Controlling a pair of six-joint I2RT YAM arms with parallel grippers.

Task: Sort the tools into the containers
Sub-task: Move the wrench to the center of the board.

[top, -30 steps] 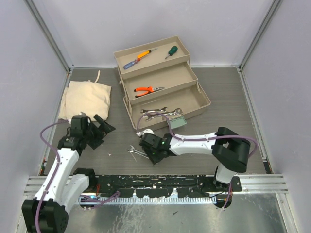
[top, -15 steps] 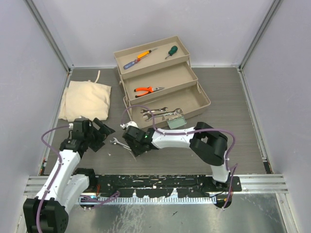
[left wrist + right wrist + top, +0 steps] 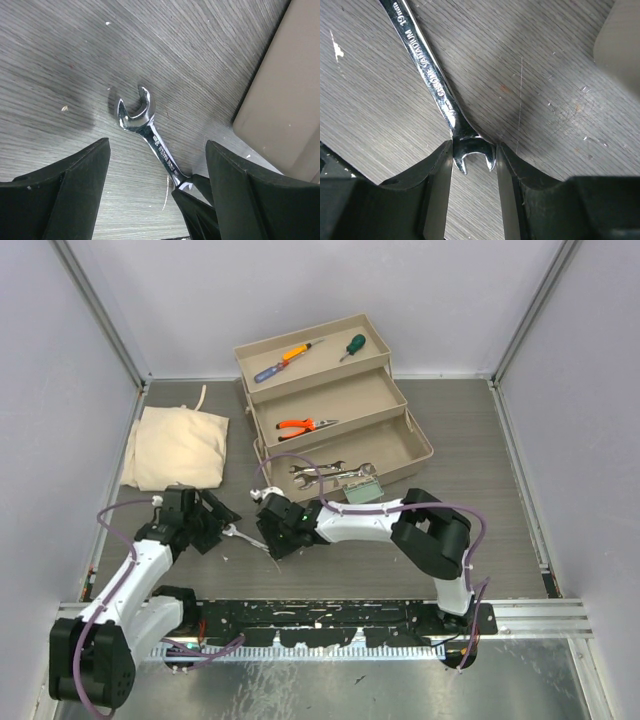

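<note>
My right gripper (image 3: pixel 268 531) (image 3: pixel 474 165) is shut on one open end of a silver wrench (image 3: pixel 240 533) (image 3: pixel 427 75) and holds it low over the table, pointing left. The wrench's free end (image 3: pixel 135 107) reaches past my left gripper (image 3: pixel 220 524) (image 3: pixel 157 190), which is open with the shaft between its fingers, not touching them. The toolbox (image 3: pixel 420 445) stands behind. Its bottom tray holds silver wrenches (image 3: pixel 325 472), the middle tray orange pliers (image 3: pixel 305 424), and the top tray a blue-red and orange screwdriver (image 3: pixel 290 358) and a green one (image 3: pixel 352 345).
A cream cloth bag (image 3: pixel 175 445) lies at the back left. The toolbox's pale green latch (image 3: pixel 362 490) juts out just behind my right arm. The box corner (image 3: pixel 285 90) is close on the right of the left wrist view.
My right arm swung left with the wrench, from the table's middle to the left gripper. The left gripper moved in towards it and its fingers narrowed a little.
</note>
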